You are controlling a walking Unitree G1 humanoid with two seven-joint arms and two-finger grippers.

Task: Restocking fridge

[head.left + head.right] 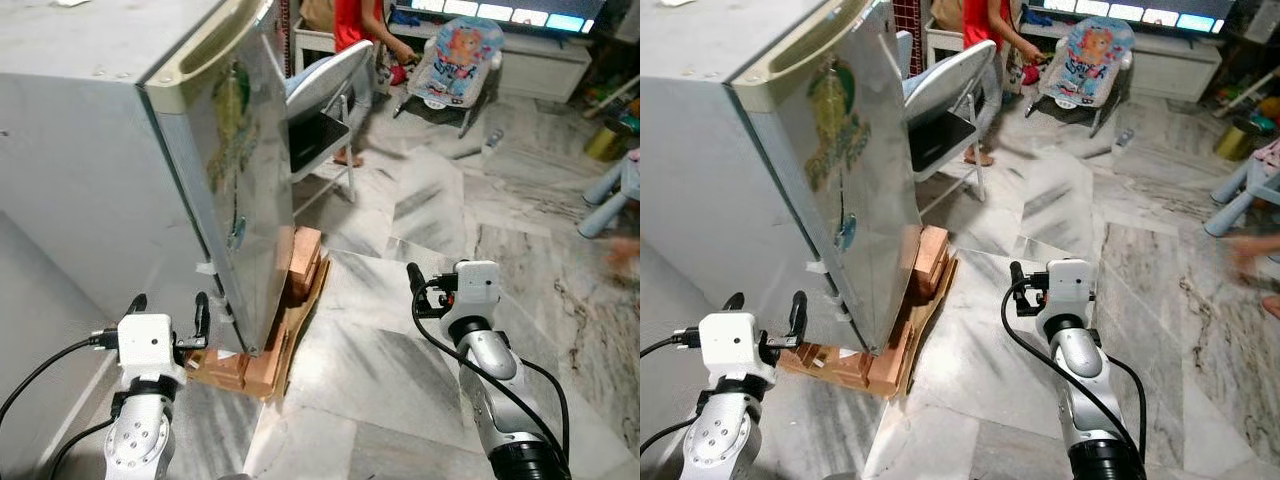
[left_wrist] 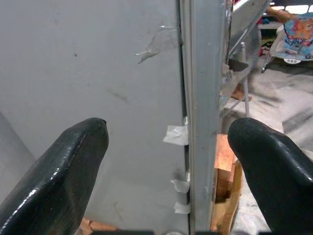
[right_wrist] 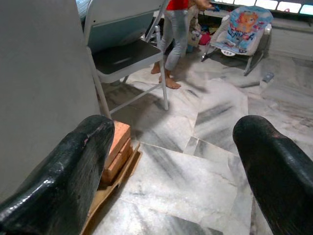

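A small silver-grey metal fridge [image 1: 130,150] with a cream plastic handle strip along the top of its shut door is seen at the left of the head views, raised on a stack of reddish bricks and wooden boards [image 1: 290,310] laid on the grey-veined marble floor [image 1: 400,330]; a faded green sticker [image 1: 835,140] is carried on the door face, read more clearly in the right eye view than in the left. The left end effector [image 1: 168,305] is held low at the fridge's near bottom corner, its two black fingers [image 2: 63,166] spread apart with nothing between them; in the left wrist view the door's edge seam [image 2: 200,112] is framed between the fingers, and scraps of white tape [image 2: 177,134] on that seam are shown, which are barely made out from the head. The right end effector [image 3: 171,166] is held out over the bare floor, well apart from the fridge, its fingers likewise spread and empty; in the head views one black finger [image 1: 415,277] is seen beside its white wrist block. Behind the fridge a grey folding metal chair [image 3: 122,49] is seen; further off a person in a red top [image 1: 355,25] stands barefoot near a blue patterned baby bouncer [image 1: 455,60].
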